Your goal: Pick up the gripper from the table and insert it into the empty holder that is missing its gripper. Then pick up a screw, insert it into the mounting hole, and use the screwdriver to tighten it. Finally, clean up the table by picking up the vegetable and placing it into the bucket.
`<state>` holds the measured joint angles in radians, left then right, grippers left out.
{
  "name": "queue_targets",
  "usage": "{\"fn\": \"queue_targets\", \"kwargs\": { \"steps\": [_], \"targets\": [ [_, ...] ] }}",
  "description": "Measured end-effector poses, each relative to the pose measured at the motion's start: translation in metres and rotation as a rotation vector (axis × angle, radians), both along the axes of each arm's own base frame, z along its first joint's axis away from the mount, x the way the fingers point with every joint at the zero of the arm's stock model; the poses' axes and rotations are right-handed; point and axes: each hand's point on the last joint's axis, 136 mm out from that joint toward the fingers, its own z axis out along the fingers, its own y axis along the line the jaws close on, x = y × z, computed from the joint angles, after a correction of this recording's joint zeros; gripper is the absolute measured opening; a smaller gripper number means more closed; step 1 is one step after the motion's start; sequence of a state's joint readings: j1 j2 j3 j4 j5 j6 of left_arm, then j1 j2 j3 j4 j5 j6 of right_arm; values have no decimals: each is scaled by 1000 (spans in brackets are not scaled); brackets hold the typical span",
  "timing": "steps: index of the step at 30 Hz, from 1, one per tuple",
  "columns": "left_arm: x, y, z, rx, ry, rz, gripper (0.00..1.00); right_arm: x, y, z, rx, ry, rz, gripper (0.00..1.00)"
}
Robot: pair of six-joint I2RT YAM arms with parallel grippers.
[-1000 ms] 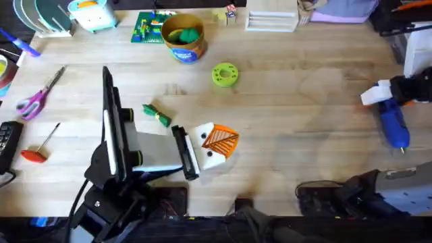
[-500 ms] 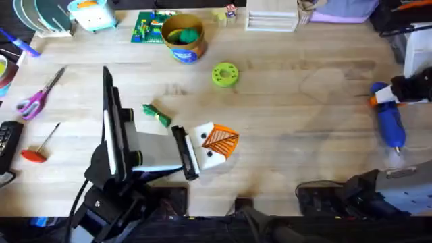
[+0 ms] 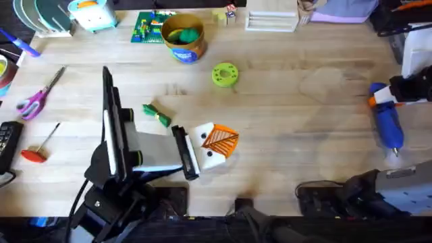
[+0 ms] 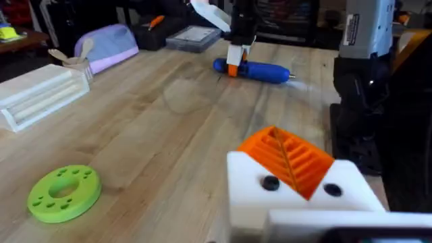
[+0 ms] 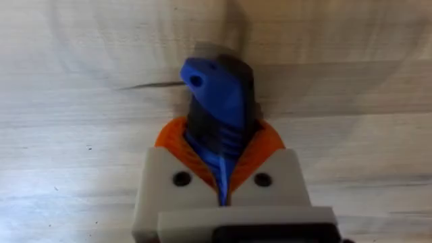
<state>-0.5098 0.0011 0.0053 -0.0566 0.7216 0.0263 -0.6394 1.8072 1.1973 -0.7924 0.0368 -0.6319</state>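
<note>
The blue screwdriver [image 3: 389, 123] lies level near the table's [image 3: 290, 108] right edge, metal tip toward the front. My right gripper [image 3: 380, 98] is shut on its rear end. In the right wrist view the white fingers [image 5: 162, 181] with orange pads clamp the screwdriver [image 5: 214, 101]. My left arm ends in the black holder [image 3: 183, 152]. The white gripper [image 3: 216, 142] with its orange ribbed face lies against the holder's right side; whether it is seated there is unclear. The green vegetable [image 3: 156, 115] lies just behind the holder. The yellow bucket [image 3: 183, 37] stands at the back.
A lime-green disc [image 3: 225, 74] sits in front of the bucket. Scissors [image 3: 37, 98] and a red-handled tool [image 3: 37, 152] lie at the far left. White trays and boxes [image 3: 271, 17] line the back edge. Bare wood stretches between the two arms.
My right gripper turned at the screwdriver's rear end, and the screwdriver shifted slightly left and back. The left arm, the white gripper and the vegetable stayed where they were.
</note>
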Motion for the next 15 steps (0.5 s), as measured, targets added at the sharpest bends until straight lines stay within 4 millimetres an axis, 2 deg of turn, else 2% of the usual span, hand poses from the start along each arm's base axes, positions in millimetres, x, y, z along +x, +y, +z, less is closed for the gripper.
{"fn": "queue_targets", "kwargs": {
  "steps": [4,7,11,15],
  "targets": [
    [0,0,0,0,0,0,12,7,10,5,-1,-8,-5,27],
    [0,0,0,0,0,0,12,22,16,20,-22,-51,-16,27],
    [0,0,0,0,0,0,12,53,28,58,-65,-161,1,27],
    [0,0,0,0,-1,3,12,84,52,106,-70,-315,34,27]
  ]
}}
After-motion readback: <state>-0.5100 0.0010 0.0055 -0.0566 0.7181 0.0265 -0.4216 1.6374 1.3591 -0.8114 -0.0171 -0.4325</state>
